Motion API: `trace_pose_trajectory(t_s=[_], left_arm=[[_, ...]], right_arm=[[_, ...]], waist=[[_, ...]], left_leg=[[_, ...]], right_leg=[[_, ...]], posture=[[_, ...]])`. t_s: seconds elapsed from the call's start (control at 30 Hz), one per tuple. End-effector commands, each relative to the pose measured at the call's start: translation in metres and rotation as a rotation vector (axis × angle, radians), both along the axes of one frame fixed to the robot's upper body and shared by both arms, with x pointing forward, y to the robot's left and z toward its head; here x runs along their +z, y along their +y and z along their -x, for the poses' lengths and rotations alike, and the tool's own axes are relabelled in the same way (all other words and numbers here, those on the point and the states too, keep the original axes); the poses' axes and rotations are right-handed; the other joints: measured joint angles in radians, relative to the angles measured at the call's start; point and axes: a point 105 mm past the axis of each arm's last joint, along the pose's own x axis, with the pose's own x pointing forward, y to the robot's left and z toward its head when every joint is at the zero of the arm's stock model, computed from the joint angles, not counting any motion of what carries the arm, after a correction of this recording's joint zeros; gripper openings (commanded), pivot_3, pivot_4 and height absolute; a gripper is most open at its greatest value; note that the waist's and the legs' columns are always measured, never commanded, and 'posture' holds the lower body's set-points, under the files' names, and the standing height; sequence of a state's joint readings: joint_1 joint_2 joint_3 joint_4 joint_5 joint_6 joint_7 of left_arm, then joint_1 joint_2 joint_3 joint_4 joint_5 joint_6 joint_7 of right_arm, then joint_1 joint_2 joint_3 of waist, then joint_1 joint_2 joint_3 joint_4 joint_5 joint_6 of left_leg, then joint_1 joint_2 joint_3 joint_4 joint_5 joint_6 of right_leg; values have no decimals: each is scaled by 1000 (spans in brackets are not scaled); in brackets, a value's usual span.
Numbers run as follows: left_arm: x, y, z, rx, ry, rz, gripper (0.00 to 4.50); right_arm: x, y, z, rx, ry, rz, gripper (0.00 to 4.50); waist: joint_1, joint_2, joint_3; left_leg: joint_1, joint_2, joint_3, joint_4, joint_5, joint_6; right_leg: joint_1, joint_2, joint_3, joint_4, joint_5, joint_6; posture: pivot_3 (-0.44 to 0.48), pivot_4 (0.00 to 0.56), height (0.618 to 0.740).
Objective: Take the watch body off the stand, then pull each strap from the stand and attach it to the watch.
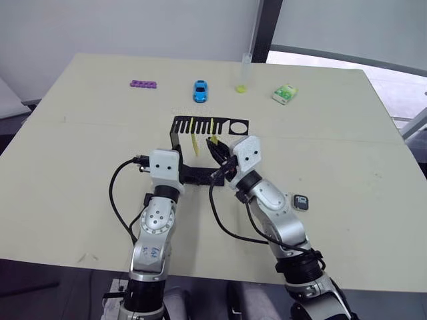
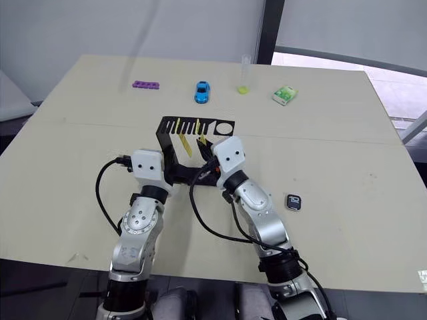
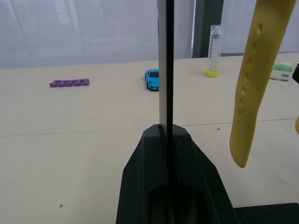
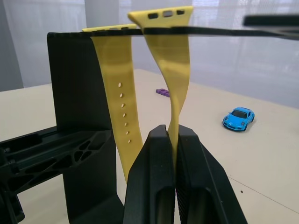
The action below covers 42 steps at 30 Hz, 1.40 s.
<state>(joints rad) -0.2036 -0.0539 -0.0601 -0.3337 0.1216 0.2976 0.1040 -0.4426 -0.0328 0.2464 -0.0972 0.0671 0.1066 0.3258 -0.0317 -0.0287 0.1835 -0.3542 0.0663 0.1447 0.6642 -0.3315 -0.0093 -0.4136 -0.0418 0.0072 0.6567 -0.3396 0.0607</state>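
The stand [image 1: 179, 137] is clamped upright by the closed left gripper [image 3: 166, 140] so the nearer strap [image 4: 170, 70], pinched by the right gripper [image 4: 172, 135], can be pulled free, while the watch body [image 1: 301, 202] is lying at 4 o'clock.

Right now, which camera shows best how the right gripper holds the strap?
The right wrist view: the right gripper is shut on the strap, which hangs from the stand. The left eye view shows the gripper small at the stand's comb; the left wrist view shows the other strap.
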Motion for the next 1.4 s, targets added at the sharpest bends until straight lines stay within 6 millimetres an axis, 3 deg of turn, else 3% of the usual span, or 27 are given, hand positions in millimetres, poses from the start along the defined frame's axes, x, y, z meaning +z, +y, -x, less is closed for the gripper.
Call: trace_pose_trajectory(t_s=[0.03, 0.6, 1.0, 1.1, 1.33, 1.4], left_arm=[[0, -4, 3, -14, 4, 1, 0], [2, 4, 0, 55, -12, -54, 0], [1, 6, 1, 44, -3, -8, 0], [-2, 8, 3, 34, 15, 8, 848], [-8, 13, 26, -34, 44, 5, 4448], [-9, 17, 33, -49, 49, 11, 4448]], right_arm=[[20, 7, 17, 67, -123, 16, 19], [14, 2, 30, 75, -229, 137, 19], [1, -34, 46, 149, -204, 182, 19], [-4, -43, 50, 182, -185, 199, 0], [-16, -64, 54, 257, -111, 226, 0], [-18, -70, 55, 277, -85, 226, 0]], waist=[[0, 0, 0], [0, 0, 0], [1, 0, 0], [0, 0, 0], [3, 0, 0], [3, 0, 0]], left_leg=[[0, 0, 0, 0, 0, 0], [0, 0, 0, 0, 0, 0], [0, 0, 0, 0, 0, 0], [1, 0, 0, 0, 0, 0], [1, 0, 0, 0, 0, 0], [1, 0, 0, 0, 0, 0]], right_leg=[[0, 0, 0, 0, 0, 0], [0, 0, 0, 0, 0, 0], [0, 0, 0, 0, 0, 0], [0, 0, 0, 0, 0, 0], [0, 0, 0, 0, 0, 0], [1, 0, 0, 0, 0, 0]], posture=[[0, 150, 740], [0, 150, 740], [0, 150, 740], [0, 150, 740], [0, 150, 740], [0, 150, 740]])
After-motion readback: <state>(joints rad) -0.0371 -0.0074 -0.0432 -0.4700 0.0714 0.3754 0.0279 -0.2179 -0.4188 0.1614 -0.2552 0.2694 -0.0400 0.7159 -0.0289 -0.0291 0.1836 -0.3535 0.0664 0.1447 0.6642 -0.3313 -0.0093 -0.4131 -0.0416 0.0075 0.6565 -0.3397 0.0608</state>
